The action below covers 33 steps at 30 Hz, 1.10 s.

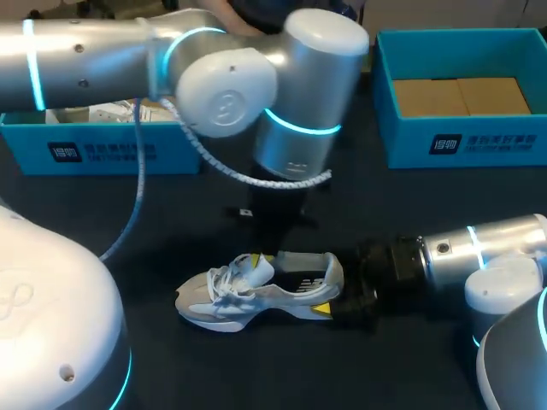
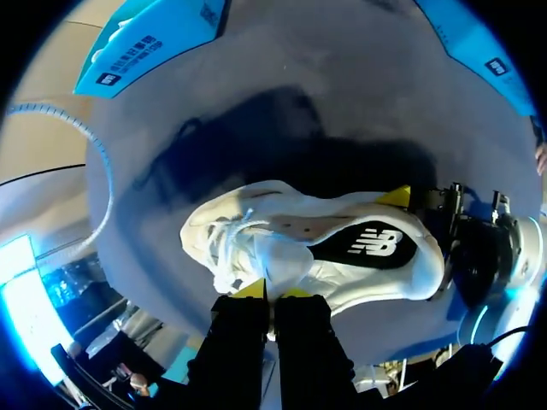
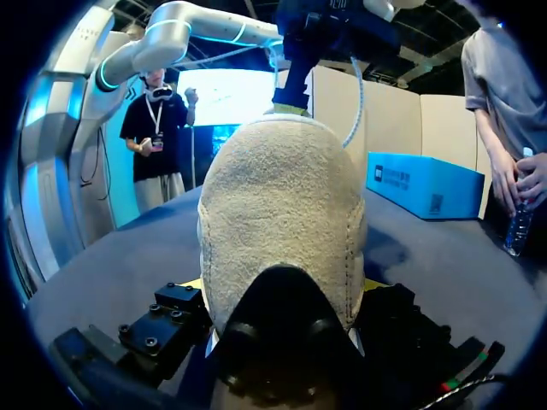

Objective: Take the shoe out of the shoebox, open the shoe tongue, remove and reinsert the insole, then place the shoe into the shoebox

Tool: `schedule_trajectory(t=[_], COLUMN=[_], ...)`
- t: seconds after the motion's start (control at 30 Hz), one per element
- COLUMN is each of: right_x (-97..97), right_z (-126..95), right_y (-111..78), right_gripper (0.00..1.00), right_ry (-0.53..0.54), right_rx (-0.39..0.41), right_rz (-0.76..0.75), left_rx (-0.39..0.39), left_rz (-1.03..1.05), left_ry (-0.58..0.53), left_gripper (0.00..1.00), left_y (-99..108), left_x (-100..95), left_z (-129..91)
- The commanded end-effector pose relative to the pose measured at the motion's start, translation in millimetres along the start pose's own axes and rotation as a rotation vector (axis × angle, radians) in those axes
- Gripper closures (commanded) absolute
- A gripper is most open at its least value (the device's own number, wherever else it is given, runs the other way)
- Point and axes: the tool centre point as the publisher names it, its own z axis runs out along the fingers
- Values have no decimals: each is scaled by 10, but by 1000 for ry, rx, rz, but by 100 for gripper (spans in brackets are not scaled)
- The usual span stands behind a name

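Observation:
A white and grey sneaker [image 1: 222,303] stands on its sole on the dark table, its black insole [image 2: 367,246] showing in the opening. My left gripper [image 2: 272,292] comes down from above and is shut on the white tongue [image 2: 278,256], its yellow tips pinched together. My right gripper [image 1: 329,299] reaches in from the right and is shut on the shoe's heel [image 3: 282,196], one finger on each side. In the left wrist view one of its yellow fingertips [image 2: 395,197] shows at the heel's far side. The left arm hides part of the table behind the shoe.
A blue shoebox [image 1: 102,149] stands at the back left. A second blue shoebox [image 1: 461,137], lined with brown cardboard, stands at the back right.

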Motion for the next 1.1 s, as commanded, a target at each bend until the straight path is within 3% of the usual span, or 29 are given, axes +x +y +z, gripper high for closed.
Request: schedule_trajectory(t=[0.03,0.27,0.73,0.8,0.9,0.97,1.1], right_x=[10,10,10,10,10,10,10], right_z=[0,0,0,0,0,0,0], right_y=[12,12,12,12,12,12,12], right_gripper=[100,100,100,100,100,100,100], right_ry=[-2,-2,-2,-2,-2,-2,-2], right_rx=[3,3,3,3,3,3,3], right_rz=[-1,-1,-1,-1,-1,-1,-1], left_rx=[-10,-36,-59,-56,-61,-60,-61], left_rz=[13,115,191,171,167,166,171], left_ry=[343,517,563,548,533,523,491], left_gripper=[100,100,100,78,60,35,11], left_y=[-30,-44,-25,-45,-40,-37,-27], left_x=[-362,-581,-687,-680,-720,-765,-846], left_z=[8,87,576,631,669,690,721])
